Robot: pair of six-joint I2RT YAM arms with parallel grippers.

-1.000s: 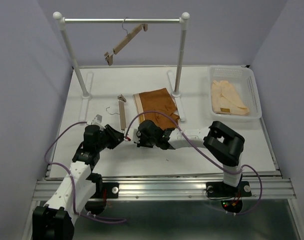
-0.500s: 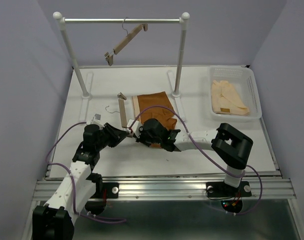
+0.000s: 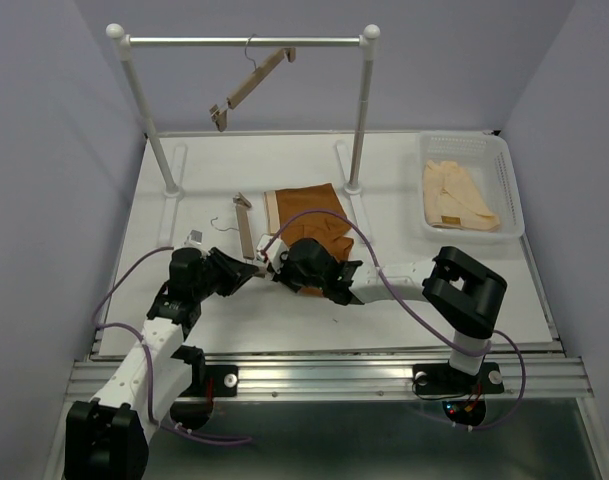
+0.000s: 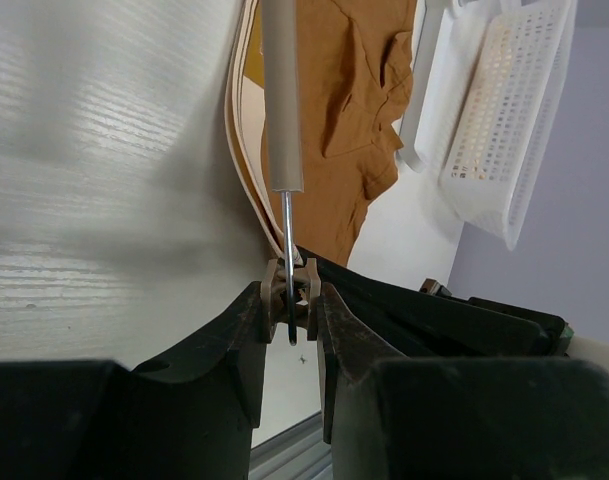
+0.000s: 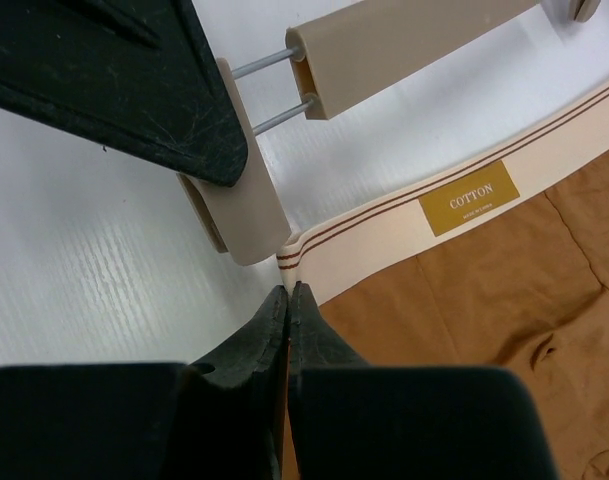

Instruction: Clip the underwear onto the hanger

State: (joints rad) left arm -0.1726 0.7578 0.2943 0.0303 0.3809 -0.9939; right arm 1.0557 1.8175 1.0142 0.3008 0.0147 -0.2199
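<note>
The hanger (image 3: 246, 226), a pale wooden bar with a wire hook, lies on the table with one clip (image 5: 246, 185) at its near end. My left gripper (image 4: 291, 296) is shut on that clip, squeezing its two plates. The underwear (image 3: 311, 214), rust-brown with a beige waistband (image 5: 404, 228), lies just right of the bar (image 4: 282, 90). My right gripper (image 5: 288, 291) is shut on the waistband's near corner and holds it right beside the clip's tip. In the top view the left gripper (image 3: 255, 268) and the right gripper (image 3: 273, 259) almost meet at that end.
A second hanger (image 3: 252, 86) hangs tilted from the rack's rail (image 3: 246, 41); the rack's feet stand to the left and right of the underwear. At the right edge a white basket (image 3: 509, 180) holds a peach-cream garment (image 3: 458, 196). Purple cables loop over both arms.
My right gripper has risen with the waistband corner, beside the hanger's near clip. The underwear still lies just right of the bar. The left gripper has kept its hold.
</note>
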